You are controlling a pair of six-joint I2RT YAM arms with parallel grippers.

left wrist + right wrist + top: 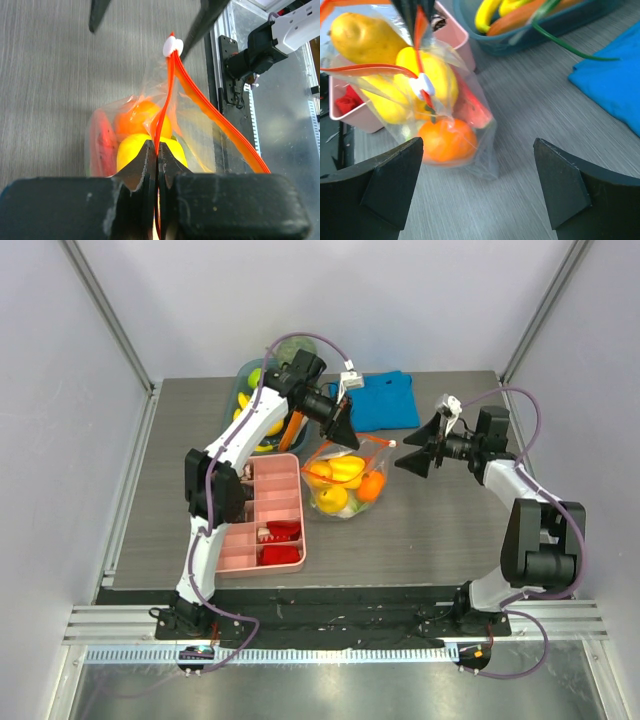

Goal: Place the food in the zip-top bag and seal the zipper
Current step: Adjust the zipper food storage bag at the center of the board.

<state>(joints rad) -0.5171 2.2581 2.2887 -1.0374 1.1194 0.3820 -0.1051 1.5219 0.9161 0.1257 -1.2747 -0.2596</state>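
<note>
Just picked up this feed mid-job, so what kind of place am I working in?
Probably a lab robot test cell, not a kitchen: plain white panel walls, an aluminium rail at the front, and toy fruit in a zip-top bag.

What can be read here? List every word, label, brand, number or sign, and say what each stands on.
None: no view shows any readable text.
The zip-top bag, its zipper, the pink compartment tray and the blue cloth bear no print that shows.
</note>
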